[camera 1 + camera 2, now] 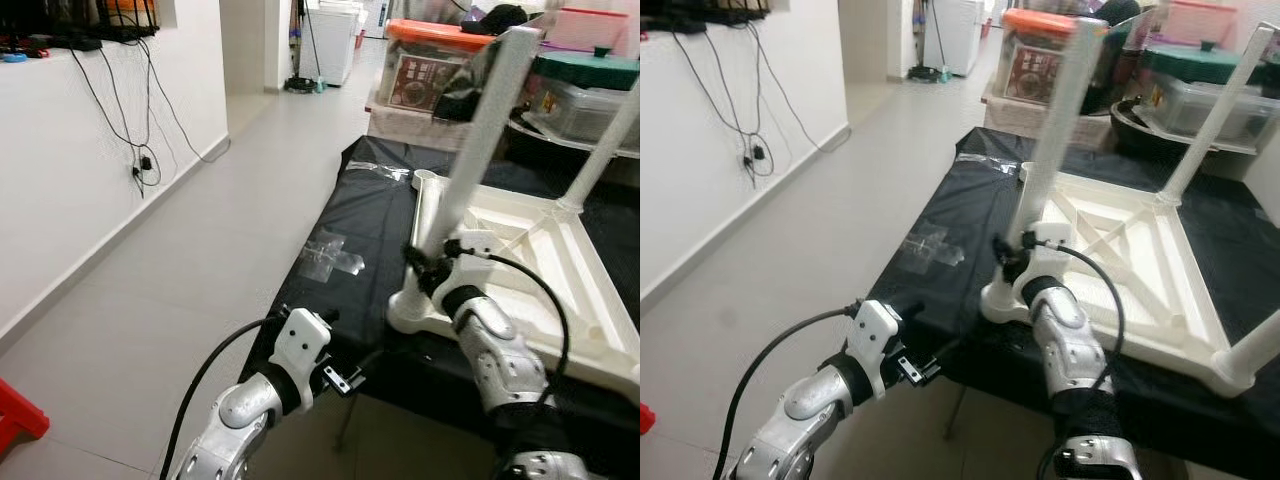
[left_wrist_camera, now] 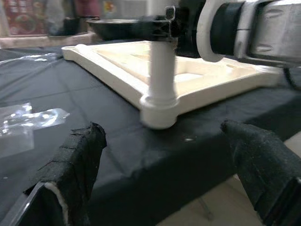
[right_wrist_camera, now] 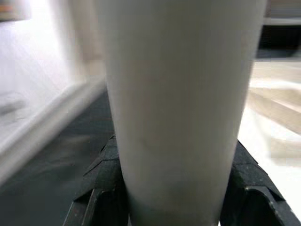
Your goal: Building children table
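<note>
While the right gripper (image 1: 425, 262) is clamped round the near table leg (image 1: 480, 140), low down just above its socket, the black fingers (image 3: 106, 188) sit either side of the white tube w/ no gap visible, so it's a firm hold. Judging by that grip, the leg is being seated or twisted into the corner socket (image 2: 159, 109) of the tabletop (image 1: 1140, 270); holding low near the joint gives best control of the thread/fit. Leg leans a bit away from the robot, so prob not fully home yet.

Left gripper (image 1: 345, 378) hangs spread wide and empty, at the near edge of the black cloth (image 1: 370, 215), to the left of that same corner socket — looks like it's on standby to steady the tabletop, not touching it.

Tabletop is white plastic, lying upside down on the cloth, ribbed underside up w/ diagonal braces. A second leg (image 1: 1220, 110) stands at the far corner, a third (image 1: 1250, 360) at the near right corner. A short white cylinder (image 1: 426, 185) just beyond the gripped leg is the tabletop's own far left corner socket. Clear plastic wrap (image 1: 328, 255) lies on the cloth left of the socket. Storage boxes (image 1: 430, 70) sit beyond the tabletop
</note>
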Available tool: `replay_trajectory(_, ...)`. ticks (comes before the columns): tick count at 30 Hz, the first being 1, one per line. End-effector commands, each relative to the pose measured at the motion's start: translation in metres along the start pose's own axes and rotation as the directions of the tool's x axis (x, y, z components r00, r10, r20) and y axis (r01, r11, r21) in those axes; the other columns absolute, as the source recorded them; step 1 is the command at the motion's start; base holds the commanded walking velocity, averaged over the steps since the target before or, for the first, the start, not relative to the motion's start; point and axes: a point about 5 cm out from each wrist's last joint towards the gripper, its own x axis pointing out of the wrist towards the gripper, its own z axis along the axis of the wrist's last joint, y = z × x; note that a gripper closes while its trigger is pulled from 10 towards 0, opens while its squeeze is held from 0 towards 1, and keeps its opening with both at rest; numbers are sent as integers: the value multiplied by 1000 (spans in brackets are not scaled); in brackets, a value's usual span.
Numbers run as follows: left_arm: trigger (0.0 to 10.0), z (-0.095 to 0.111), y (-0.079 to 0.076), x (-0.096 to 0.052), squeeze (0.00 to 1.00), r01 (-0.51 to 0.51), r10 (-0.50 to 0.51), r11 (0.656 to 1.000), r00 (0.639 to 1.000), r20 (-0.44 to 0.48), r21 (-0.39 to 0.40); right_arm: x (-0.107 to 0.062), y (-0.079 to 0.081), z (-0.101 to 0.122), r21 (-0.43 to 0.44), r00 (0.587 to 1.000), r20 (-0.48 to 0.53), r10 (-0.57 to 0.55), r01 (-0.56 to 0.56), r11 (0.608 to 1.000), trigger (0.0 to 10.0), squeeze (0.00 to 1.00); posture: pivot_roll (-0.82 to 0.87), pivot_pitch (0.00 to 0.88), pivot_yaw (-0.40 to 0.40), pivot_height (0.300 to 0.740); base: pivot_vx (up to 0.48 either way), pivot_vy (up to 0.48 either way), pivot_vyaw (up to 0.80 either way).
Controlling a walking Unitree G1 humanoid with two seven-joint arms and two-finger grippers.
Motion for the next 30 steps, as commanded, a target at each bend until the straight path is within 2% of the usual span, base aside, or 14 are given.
replay_trajectory(1, 10000, -1, -2, 2, 0, 11, -11, 1000, 1000, -5, 6, -7, -35, -4, 53, 961, -17, -277, 278, 959, 0, 0, 151, 0, -109, 740, 0, 0, 0)
replay_trajectory(10, 10000, -2, -3, 2, 0, 12, -12, 1000, 1000, -5, 7, -21, -29, -13, 67, 877, -43, -479, 480, 874, 0, 0, 151, 0, -109, 740, 0, 0, 0)
replay_trajectory(11, 10000, -2, -3, 2, 0, 13, -13, 1000, 1000, -5, 7, -20, -21, -15, 66, 884, -48, -464, 466, 882, 8510, 0, 148, 0, -110, 740, 0, 0, 0)
replay_trajectory(12, 10000, -2, -3, 2, 0, 13, -13, 1000, 1000, -5, 7, -20, -21, -15, 66, 884, -48, -464, 466, 882, 8510, 0, 148, 0, -110, 740, 0, 0, 0)
replay_trajectory(13, 10000, -2, -3, 2, 0, 13, -13, 1000, 1000, -5, 7, -18, -12, -15, 79, 916, -29, -400, 401, 912, 10000, 412, 148, 0, -110, 740, 0, 0, 0)
replay_trajectory(14, 10000, -2, -3, 2, 0, 13, -13, 1000, 1000, -6, 7, -15, -4, -12, 97, 943, -1, -332, 330, 939, 10000, 1000, 148, 0, -110, 740, 0, 0, 0)
replay_trajectory(18, 10000, -2, -3, 2, 0, 14, -14, 1000, 1000, -6, 6, -13, 3, -8, 97, 965, 45, -259, 254, 962, 10000, 1000, 148, 0, -110, 740, 0, 0, 0)
replay_trajectory(19, 10000, -2, -3, 2, 0, 14, -14, 1000, 1000, -6, 6, -12, 6, -4, 90, 972, 81, -221, 213, 973, 10000, 0, 148, 0, -110, 740, 0, 0, 0)
replay_trajectory(22, 10000, -2, -3, 2, 0, 14, -14, 1000, 1000, -6, 6, -9, 11, -1, 118, 990, 101, -96, 84, 990, 10000, 0, 144, 0, -108, 740, 0, 0, 0)
replay_trajectory(24, 10000, -2, -3, 2, 0, 13, -13, 1000, 1000, -5, 6, -9, 21, 1, 127, 972, 106, 208, -221, 967, 10000, 0, 145, 0, -109, 740, 0, 0, 0)
replay_trajectory(25, 10000, -2, -3, 2, 0, 13, -13, 1000, 1000, -5, 6, -9, 21, 1, 127, 972, 106, 208, -221, 967, 10000, 0, 145, 0, -109, 740, 0, 0, 0)
replay_trajectory(27, 10000, -1, -3, 3, 0, 13, -13, 1000, 1000, -5, 6, -13, 26, 2, 125, 918, 89, 386, -395, 910, 10000, 0, 145, 0, -109, 740, 0, 0, 0)
replay_trajectory(29, 10000, -1, -2, 3, 0, 12, -12, 1000, 1000, -5, 7, -27, 30, 4, 110, 774, 45, 632, -632, 767, 10000, 0, 145, 0, -109, 740, 0, 0, 0)
replay_trajectory(30, 10000, -1, -2, 3, 0, 12, -12, 1000, 1000, -5, 7, -27, 30, 4, 110, 774, 45, 632, -632, 767, 10000, 0, 145, 0, -109, 740, 0, 0, 0)
